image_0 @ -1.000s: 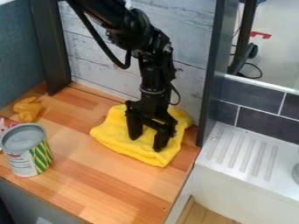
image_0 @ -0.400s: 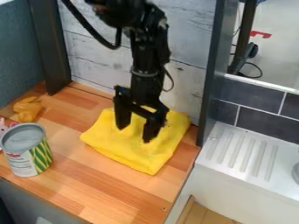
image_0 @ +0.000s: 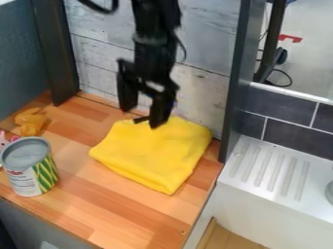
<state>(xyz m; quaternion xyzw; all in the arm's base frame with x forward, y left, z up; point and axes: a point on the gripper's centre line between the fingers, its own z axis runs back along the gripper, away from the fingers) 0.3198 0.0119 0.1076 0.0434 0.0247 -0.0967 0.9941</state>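
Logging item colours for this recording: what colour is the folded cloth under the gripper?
The cloth is plain bright yellow, best seen in the camera view.

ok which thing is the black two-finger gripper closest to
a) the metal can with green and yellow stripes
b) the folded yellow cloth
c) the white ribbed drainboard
b, as the gripper hangs at the back part of the yellow cloth, while the striped can stands well off to the picture's left.
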